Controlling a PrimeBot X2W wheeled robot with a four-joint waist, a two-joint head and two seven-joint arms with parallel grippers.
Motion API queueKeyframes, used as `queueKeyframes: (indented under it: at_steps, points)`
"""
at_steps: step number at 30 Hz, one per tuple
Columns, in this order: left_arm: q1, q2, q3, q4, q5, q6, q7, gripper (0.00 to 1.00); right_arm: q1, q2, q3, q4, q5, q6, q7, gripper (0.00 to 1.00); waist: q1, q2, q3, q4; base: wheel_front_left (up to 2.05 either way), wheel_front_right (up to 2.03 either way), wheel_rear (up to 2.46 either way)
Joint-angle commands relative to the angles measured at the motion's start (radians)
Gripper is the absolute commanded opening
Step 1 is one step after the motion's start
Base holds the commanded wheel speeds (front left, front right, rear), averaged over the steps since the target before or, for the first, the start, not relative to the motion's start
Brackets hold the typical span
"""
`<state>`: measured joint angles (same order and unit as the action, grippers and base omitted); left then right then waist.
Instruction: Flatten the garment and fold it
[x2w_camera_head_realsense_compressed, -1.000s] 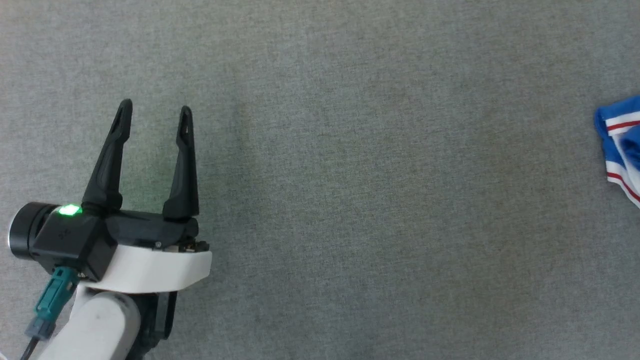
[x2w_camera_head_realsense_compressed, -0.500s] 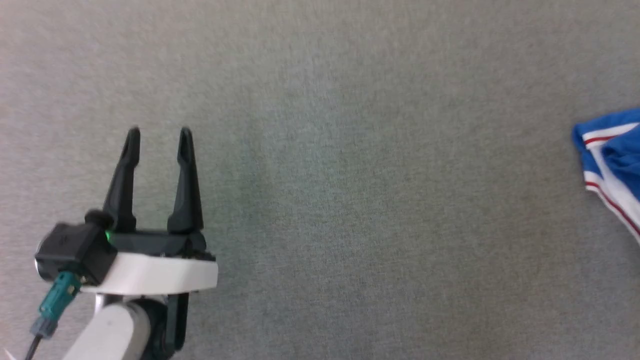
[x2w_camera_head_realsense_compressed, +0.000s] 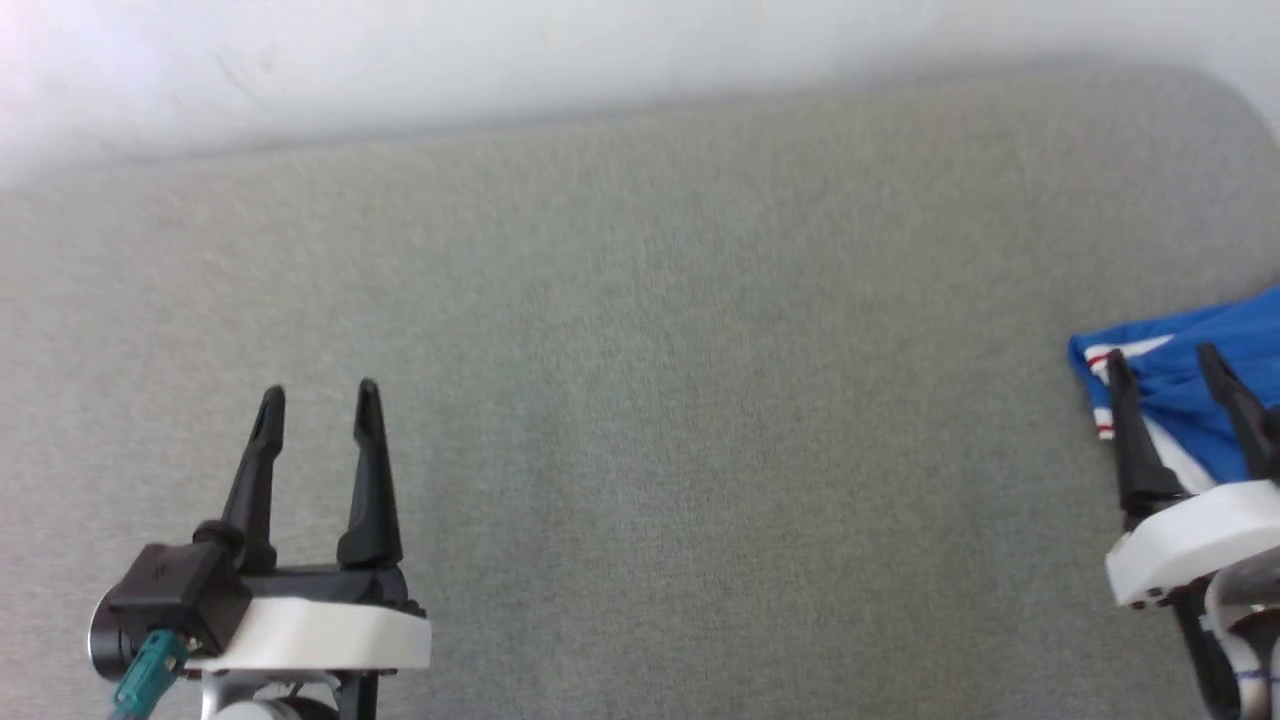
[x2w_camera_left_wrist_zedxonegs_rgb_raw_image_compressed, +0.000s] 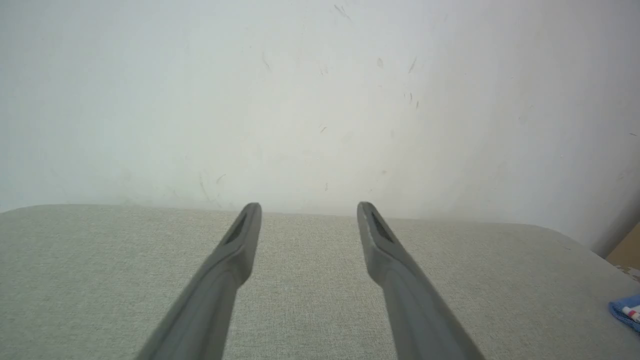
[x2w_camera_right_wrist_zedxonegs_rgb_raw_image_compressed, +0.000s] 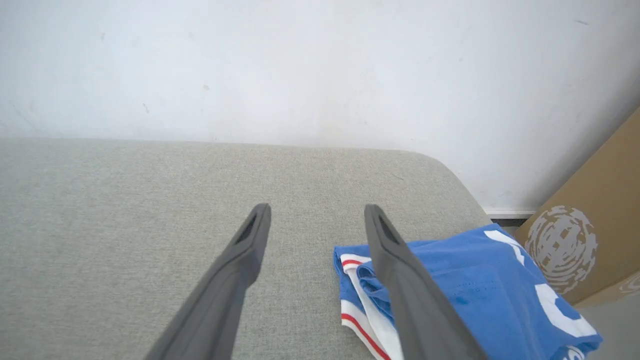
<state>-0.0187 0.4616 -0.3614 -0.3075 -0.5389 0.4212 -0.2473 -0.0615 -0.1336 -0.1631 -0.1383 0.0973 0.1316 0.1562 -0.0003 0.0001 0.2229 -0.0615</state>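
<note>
Right claw (x2w_camera_head_realsense_compressed: 1161, 355): fingers spread wide with nothing between them, poised at the near-left corner of the jersey. In the wrist view its right finger crosses blue cloth and its left finger lies over bare padding. The tips do not touch the cloth.
Left claw (x2w_camera_head_realsense_compressed: 320, 390): fingers equally wide and empty, pointing toward the wall over bare padding.
Garment (x2w_camera_right_wrist_zedxonegs_rgb_raw_image_compressed: 465, 280): a royal-blue jersey bunched in a loose heap. A white sleeve band with thin red stripes sits beside the right claw's right finger, and white lettering shows further to that claw's right. It lies well apart from the left claw, off to its right.
Surface (x2w_camera_head_realsense_compressed: 700, 400): grey woven padding with a rounded corner, beneath and ahead of both claws.
Wall (x2w_camera_head_realsense_compressed: 600, 50): white and lightly scuffed, rising behind the padding ahead of both claws.
Cardboard box (x2w_camera_right_wrist_zedxonegs_rgb_raw_image_compressed: 590, 240): brown with a pale round emblem, right of the right claw and beyond the jersey.
</note>
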Motion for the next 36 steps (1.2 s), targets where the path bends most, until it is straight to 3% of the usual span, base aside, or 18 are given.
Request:
queueKeyframes:
  at_steps: [1, 11, 21, 35, 36]
  points:
    - [0.018, -0.001, 0.006, -0.006, 0.010, 0.011, -0.006, 1.00, 0.018, 0.011, 0.010, -0.026, -0.017, -0.001, -0.017, 1.00, 0.0003, -0.0001, -0.102, 0.020, 0.00, 0.00, 0.00]
    - [0.109, -0.001, -0.004, -0.014, 0.030, 0.007, -0.011, 1.00, 0.151, 0.074, -0.009, -0.156, -0.126, -0.001, -0.128, 1.00, 0.0003, -0.0001, -0.189, 0.058, 0.00, 0.00, 0.00]
    - [0.211, -0.046, 0.013, 0.015, 0.048, -0.029, -0.014, 1.00, 0.282, 0.083, -0.062, -0.094, -0.114, -0.001, -0.199, 1.00, 0.0003, -0.0001, -0.240, 0.080, 0.00, 0.00, 0.00]
    - [0.250, -0.087, 0.073, 0.034, 0.066, -0.057, -0.014, 1.00, 0.279, 0.083, -0.057, -0.085, -0.110, -0.001, -0.198, 1.00, 0.0003, -0.0001, -0.229, 0.079, 0.00, 0.00, 0.00]
    - [0.241, -0.084, 0.070, 0.032, 0.057, -0.051, -0.008, 0.00, 0.281, 0.080, -0.058, -0.085, -0.112, 0.000, -0.195, 0.00, 0.0004, -0.0001, -0.229, 0.079, 0.00, 0.00, 0.00]
